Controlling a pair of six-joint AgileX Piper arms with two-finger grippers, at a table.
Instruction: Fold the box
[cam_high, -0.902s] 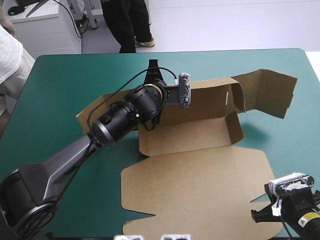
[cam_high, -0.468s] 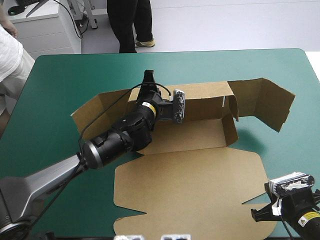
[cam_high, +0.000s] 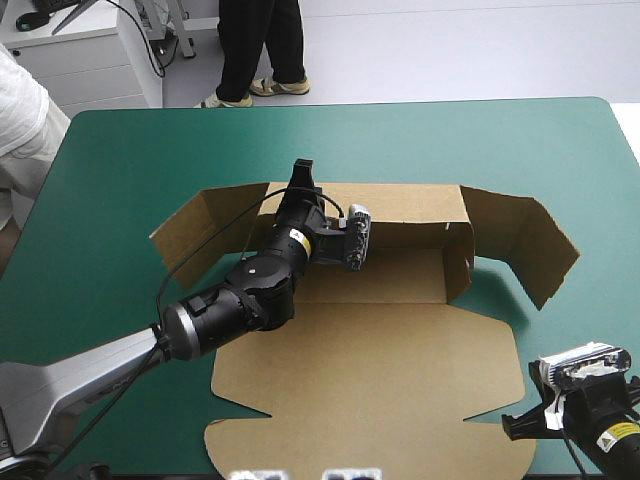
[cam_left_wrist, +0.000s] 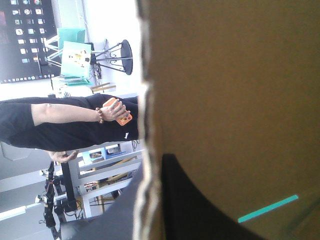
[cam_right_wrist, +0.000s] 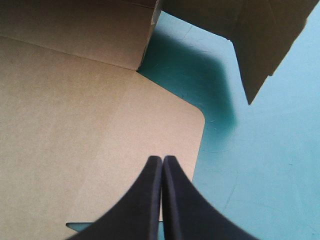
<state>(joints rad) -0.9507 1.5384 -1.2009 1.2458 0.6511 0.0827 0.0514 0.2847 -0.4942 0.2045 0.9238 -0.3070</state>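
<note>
In the high view the box (cam_high: 400, 350) lies in the middle of the desk (cam_high: 120, 150), whose cover is teal-green. Its far wall (cam_high: 405, 205) stands raised, a flap spreads out to either side, and the broad lid (cam_high: 380, 400) lies flat toward the near edge. The left arm reaches across the board from the near left, and the left pincer (cam_high: 303, 178) sits on the top edge of the far wall.

In the left wrist view brown board fills most of the picture, seen edge-on. One black finger (cam_left_wrist: 195, 210) presses on its face and a dark shape lies on the other side, so the pincer is clamped on the sheet.

In the right wrist view the right pincer (cam_right_wrist: 162, 160) has its fingers pressed together in a pointed arch, holding nothing, above the lid near its rounded corner.
</note>
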